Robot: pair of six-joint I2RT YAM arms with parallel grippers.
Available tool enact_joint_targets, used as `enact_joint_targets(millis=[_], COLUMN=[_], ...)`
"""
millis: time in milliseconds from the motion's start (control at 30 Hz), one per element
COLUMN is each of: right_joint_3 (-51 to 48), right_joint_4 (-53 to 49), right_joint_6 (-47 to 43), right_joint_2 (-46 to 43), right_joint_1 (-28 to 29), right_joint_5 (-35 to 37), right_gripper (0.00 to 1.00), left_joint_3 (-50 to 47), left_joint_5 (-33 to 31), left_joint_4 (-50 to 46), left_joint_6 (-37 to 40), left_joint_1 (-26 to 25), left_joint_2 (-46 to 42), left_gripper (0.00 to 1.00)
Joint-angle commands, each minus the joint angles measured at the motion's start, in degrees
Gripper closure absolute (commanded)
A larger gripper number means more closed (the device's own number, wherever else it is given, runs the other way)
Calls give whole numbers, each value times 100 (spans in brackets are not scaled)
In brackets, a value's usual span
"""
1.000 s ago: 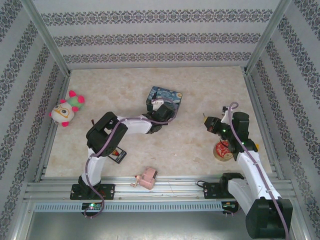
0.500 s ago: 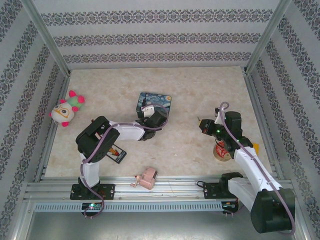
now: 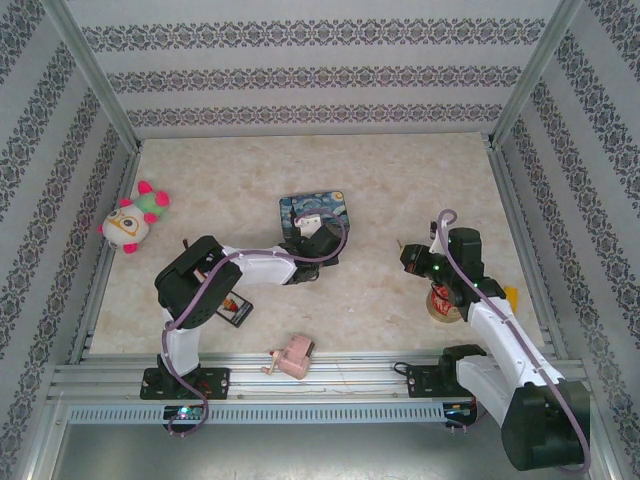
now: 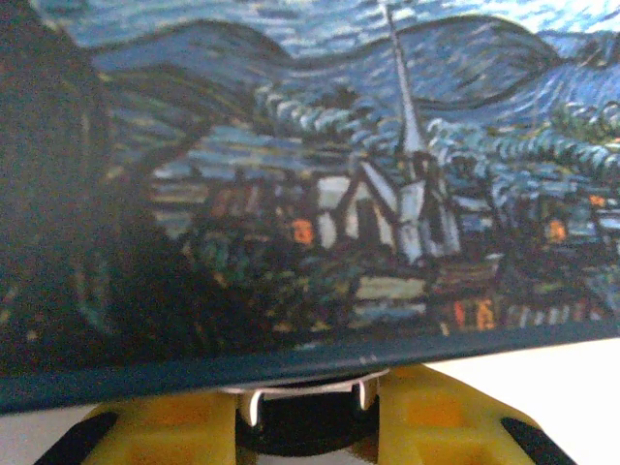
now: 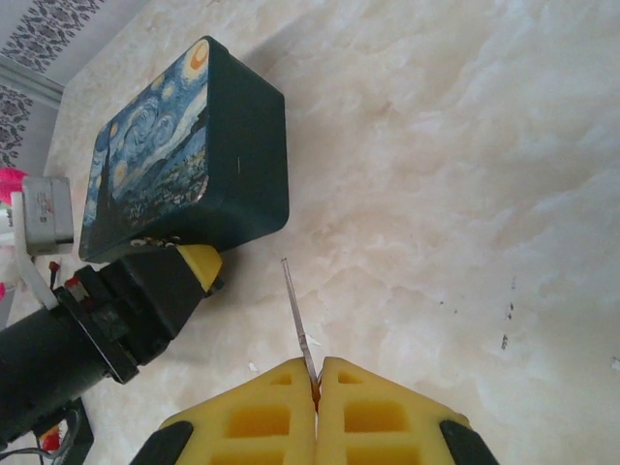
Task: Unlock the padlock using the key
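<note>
Two arms are stretched over the marbled worktop (image 3: 420, 180). The left tool (image 4: 306, 402) is clenched on the padlock (image 4: 302, 434): its dark body and thin metal loop are seen wedged between the yellow pads (image 4: 165, 431). The padlock is held close against the lower edge of a blue painted tin (image 4: 320, 174), which lies flat near the middle of the worktop. Whether padlock and tin touch cannot be told.

The right tool (image 5: 317, 366) is clenched on the key (image 5: 298, 315), its two pads pressed together with no gap. The thin blade of the key is seen sticking out ahead of the pads, aimed towards the tin and the left tool. A strip of bare worktop is seen between the key's tip and the left tool, so key and padlock are apart.

From above, a roll of tape (image 3: 443, 300) is seen partly hidden under the right arm. A plush toy (image 3: 133, 222) is seen near the left wall, and a pink gadget (image 3: 292, 357) at the near edge between the two arm bases.
</note>
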Motion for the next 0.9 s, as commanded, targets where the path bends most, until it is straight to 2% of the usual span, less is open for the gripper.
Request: enact_joint_targets(millis=[0,467,867], right_joint_3=[-141,-251,-202], right_joint_4=[-62,-19,-31], right_joint_6=[-88,-7,-131], right_joint_2=[-109,-46,134], right_joint_1=[98,379,394], right_joint_5=[90,244,227], right_gripper=[100,100,100], left_joint_3=[98,97,-110], left_joint_5=[113,545,1056], left_joint_4=[216,145,384], left_joint_6=[-91,51,414], left_joint_1=[-30,85,209], left_joint_2=[-14,187,201], left_gripper=[93,80,58])
